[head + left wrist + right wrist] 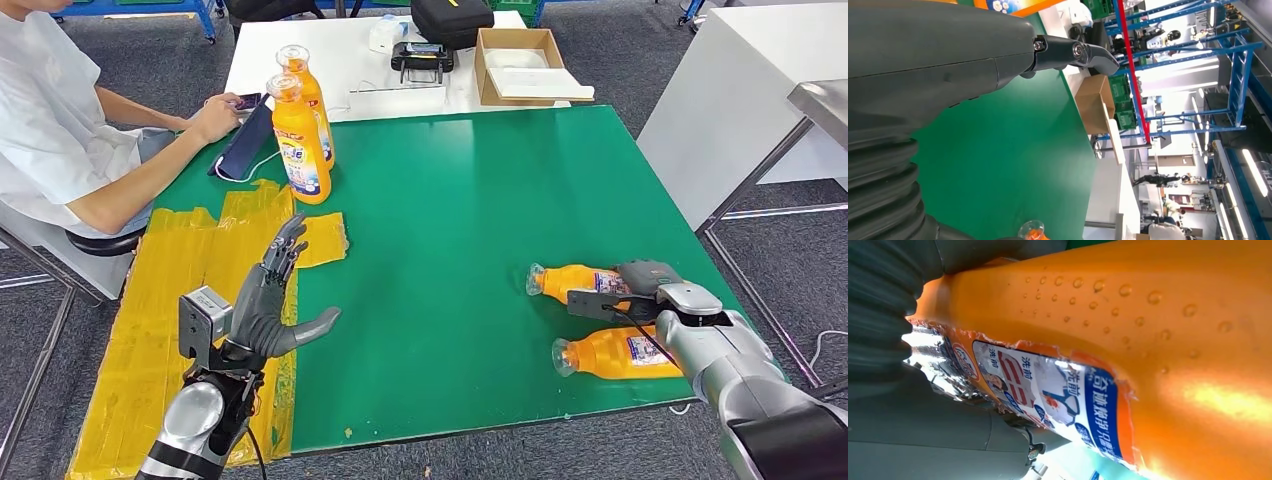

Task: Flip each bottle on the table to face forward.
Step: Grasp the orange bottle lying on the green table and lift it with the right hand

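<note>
Fingers (605,305) of right hand (630,290) clamped around far lying bottle (570,282), just beyond near lying bottle (610,353); left hand (275,295) spread, holding nothing. Best lifted slowly, rolled label-forward, stood by upright bottles (300,140). Smooth, rounded orange plastic, dotted with moulded bumps; glossy label torn.
</note>
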Robot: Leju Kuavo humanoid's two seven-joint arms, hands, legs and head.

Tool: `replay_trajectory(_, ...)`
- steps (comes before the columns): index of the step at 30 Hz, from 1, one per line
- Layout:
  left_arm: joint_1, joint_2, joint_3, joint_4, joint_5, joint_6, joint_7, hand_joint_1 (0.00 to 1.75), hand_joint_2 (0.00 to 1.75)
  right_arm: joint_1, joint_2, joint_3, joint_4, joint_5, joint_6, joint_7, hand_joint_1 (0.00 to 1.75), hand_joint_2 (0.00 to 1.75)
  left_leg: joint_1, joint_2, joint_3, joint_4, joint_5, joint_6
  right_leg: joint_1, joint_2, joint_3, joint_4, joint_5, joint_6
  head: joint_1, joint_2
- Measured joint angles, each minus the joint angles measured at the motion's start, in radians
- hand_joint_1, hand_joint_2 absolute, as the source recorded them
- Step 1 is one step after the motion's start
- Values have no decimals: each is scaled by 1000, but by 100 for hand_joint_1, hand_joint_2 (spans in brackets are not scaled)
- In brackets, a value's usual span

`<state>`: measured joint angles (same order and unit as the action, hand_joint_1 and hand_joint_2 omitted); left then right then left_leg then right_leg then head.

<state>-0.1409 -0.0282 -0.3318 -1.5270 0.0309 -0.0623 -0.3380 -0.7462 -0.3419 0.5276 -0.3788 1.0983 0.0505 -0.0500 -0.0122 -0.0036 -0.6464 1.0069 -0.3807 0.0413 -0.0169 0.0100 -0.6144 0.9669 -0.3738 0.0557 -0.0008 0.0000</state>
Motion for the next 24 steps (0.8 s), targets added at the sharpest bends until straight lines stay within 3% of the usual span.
replay_trajectory(7,0,0,0,0,0,0,0,0,175,0,2,2,0,3,-11,4,175,175,0,0,0,0,0,0,0,0,0,0,0,0,0,0)
replay_trajectory(10,2,0,0,-1,-2,3,3,0,175,6,8,4,-1,30,-111,44,175,175,0,0,-1,0,0,0,0,0,0,0,0,0,0,0)
replay_trajectory(16,27,-6,0,-25,-31,17,30,0,175,18,40,9,-44,228,-420,264,175,175,0,0,-2,0,0,0,0,0,-1,0,0,0,0,0)
replay_trajectory(20,47,-16,2,-44,-50,18,43,0,175,47,58,-17,-172,409,-537,388,175,175,0,-1,-3,0,0,0,0,0,-2,1,0,0,0,0)
replay_trajectory(24,71,-23,2,-53,-60,19,46,0,175,85,37,7,-361,452,-636,586,175,175,0,-2,-6,0,1,-1,0,-1,-5,1,0,0,0,0)
